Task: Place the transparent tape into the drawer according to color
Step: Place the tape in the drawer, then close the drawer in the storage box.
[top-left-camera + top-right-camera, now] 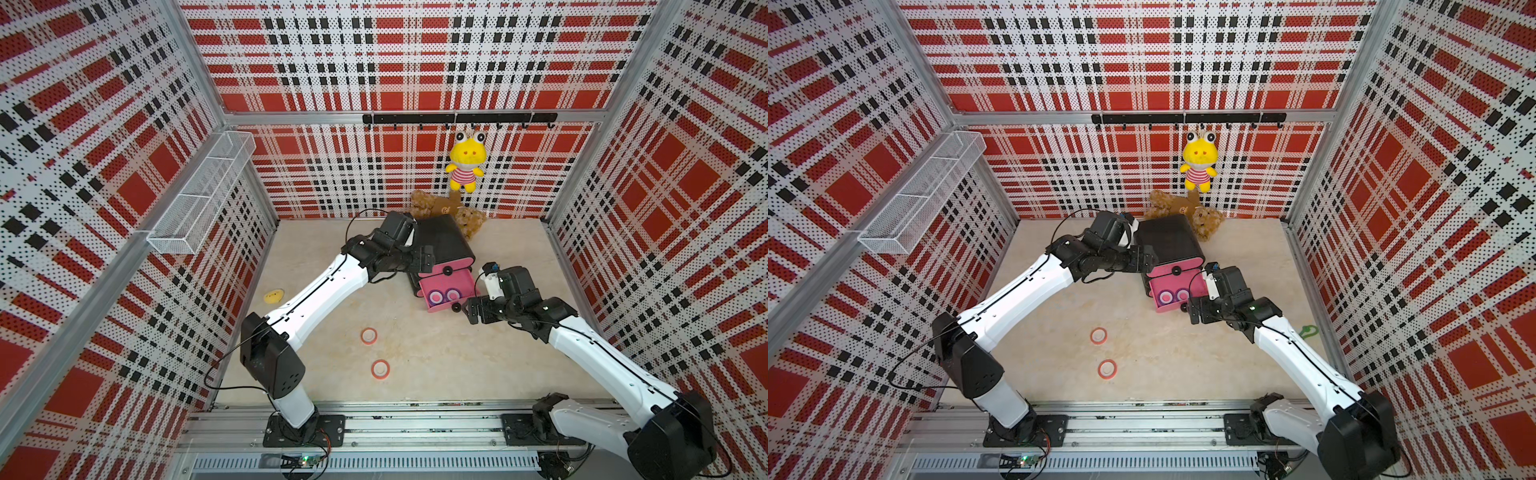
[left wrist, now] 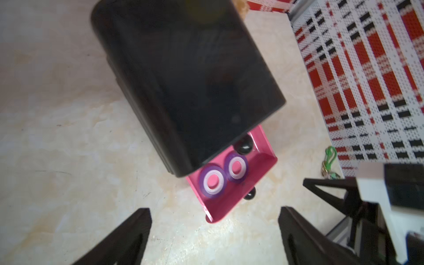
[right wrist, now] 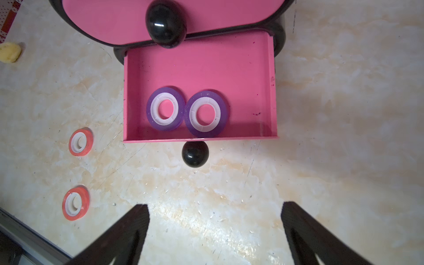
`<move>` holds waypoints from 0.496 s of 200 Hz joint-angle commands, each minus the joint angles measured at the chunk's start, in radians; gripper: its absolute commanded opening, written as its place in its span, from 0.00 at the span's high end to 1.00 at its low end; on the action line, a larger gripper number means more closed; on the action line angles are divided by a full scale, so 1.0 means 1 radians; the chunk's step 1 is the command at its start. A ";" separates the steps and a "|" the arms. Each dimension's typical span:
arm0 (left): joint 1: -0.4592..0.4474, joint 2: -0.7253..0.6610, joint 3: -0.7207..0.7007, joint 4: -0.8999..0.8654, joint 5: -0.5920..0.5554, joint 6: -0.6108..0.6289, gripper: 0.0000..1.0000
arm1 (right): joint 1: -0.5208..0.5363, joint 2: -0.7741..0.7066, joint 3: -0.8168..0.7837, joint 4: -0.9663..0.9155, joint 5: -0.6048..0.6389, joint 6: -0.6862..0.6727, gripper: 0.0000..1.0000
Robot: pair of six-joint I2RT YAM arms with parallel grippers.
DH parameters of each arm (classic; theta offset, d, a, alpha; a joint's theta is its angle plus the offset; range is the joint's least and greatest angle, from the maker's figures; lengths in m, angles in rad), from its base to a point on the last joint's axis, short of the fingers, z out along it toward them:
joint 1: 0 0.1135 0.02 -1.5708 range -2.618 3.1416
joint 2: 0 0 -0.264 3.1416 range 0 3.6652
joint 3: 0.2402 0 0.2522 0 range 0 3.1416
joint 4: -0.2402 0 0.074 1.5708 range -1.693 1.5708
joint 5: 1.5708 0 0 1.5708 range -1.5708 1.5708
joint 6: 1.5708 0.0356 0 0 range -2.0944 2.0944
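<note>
A small black cabinet (image 1: 444, 239) stands at the back middle of the table. One pink drawer (image 3: 206, 68) with a black knob (image 3: 195, 153) is pulled out. Two purple transparent tape rings (image 3: 165, 109) (image 3: 205, 114) lie side by side inside it. Two red rings (image 1: 368, 336) (image 1: 380, 368) lie flat on the table, nearer the front. My left gripper (image 2: 214, 220) hangs open and empty by the cabinet's left side (image 1: 424, 259). My right gripper (image 3: 215, 218) is open and empty just in front of the pulled-out drawer (image 1: 473, 311).
A flat yellow toy (image 1: 274, 296) lies near the left wall. Brown plush toys (image 1: 444, 208) sit behind the cabinet, under a hanging yellow frog (image 1: 464, 160). A wire basket (image 1: 199, 195) juts from the left wall. A green clip (image 1: 1308, 331) lies by the right wall.
</note>
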 commanded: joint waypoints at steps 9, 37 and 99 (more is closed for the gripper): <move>0.038 0.023 -0.052 0.101 0.009 -0.023 0.00 | 0.013 0.020 -0.015 0.069 -0.011 0.008 0.02; 0.058 0.052 -0.080 0.173 0.032 -0.031 0.00 | 0.048 0.044 -0.033 0.110 0.016 0.026 0.02; 0.083 0.113 -0.077 0.237 0.074 -0.033 0.06 | 0.088 0.134 -0.078 0.234 0.041 0.092 0.13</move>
